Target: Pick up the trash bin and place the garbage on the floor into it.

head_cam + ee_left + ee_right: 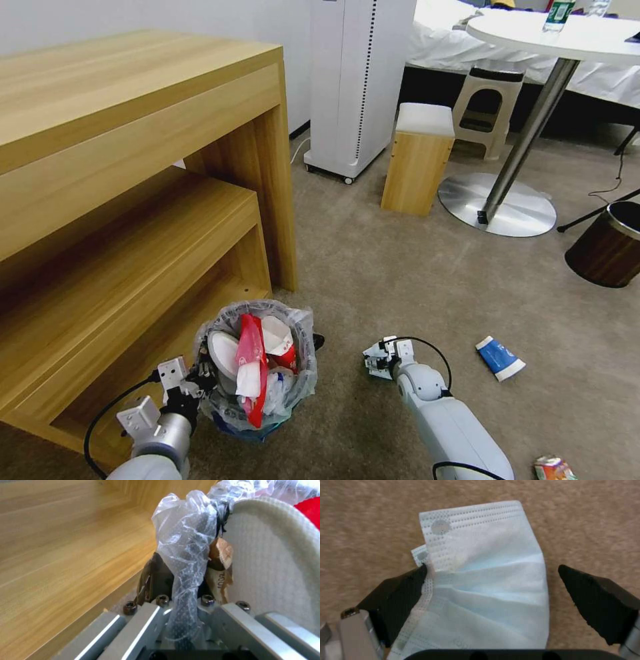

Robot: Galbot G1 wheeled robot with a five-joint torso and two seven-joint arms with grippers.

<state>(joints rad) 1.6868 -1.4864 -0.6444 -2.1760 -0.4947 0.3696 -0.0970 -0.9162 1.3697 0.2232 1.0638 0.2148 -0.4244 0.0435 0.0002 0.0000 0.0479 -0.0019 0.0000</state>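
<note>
The trash bin, black mesh lined with a crinkly clear bag, stands by the wooden shelf unit and holds a white slipper, red wrappers and other litter. My left gripper is shut on the bin's rim, with the bag pinched between its fingers. On the carpet to the bin's right, my right gripper hangs low and open. A light-blue mask lies flat between its fingers, and one fingertip touches the mask's edge. Also on the floor are a blue-white paper cup and a crushed can.
The wooden shelf unit stands close on the left of the bin. Farther off are a brown wood-grain bin, a round table's metal base, a wooden stool and a white appliance. Open carpet lies between them.
</note>
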